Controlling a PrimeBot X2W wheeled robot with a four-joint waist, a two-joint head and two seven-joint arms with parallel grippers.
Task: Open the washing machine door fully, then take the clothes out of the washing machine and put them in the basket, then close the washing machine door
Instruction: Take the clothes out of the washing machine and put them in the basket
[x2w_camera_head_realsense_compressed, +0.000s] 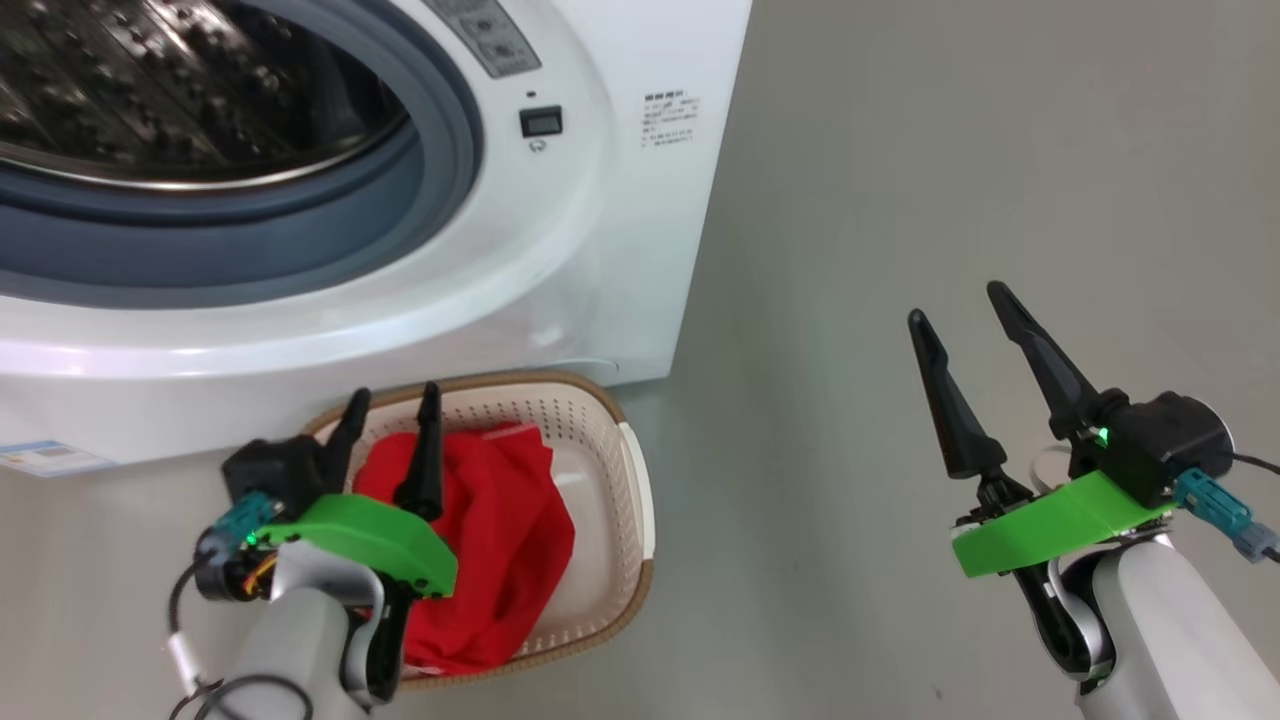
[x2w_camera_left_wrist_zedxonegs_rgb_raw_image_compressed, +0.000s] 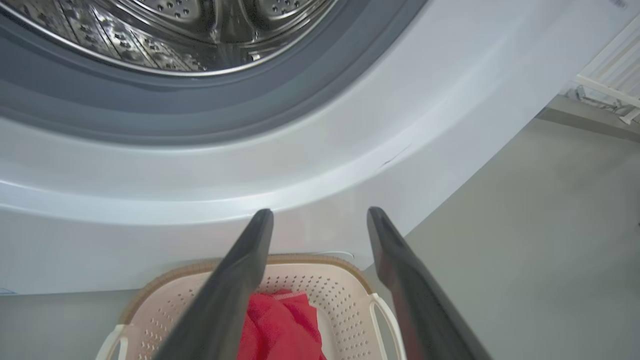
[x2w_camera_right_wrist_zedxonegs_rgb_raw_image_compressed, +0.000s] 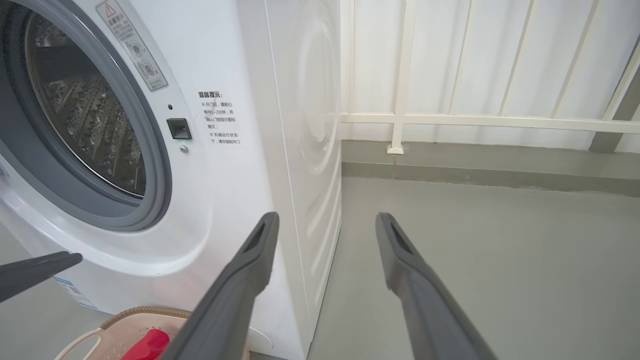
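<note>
Clothes of bright red fabric lay in the cream perforated plastic basket at the foot of the white front-loading washing machine. The left gripper hung over them and the right gripper over the floor, both with fingers apart and empty. The steel drum looked empty (part hidden), so closing the door probably came next, best begun by lifting clear.

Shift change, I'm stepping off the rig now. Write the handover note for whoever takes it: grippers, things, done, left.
Left gripper: open, empty, above the basket.
Right gripper: open, empty, over the floor, right of the washing machine.
Clothes: red heap in the basket, at the washer's foot.
Done: door open; the part of the drum in view holds no clothes.
Left: check the rest of the drum, then close the door.
</note>
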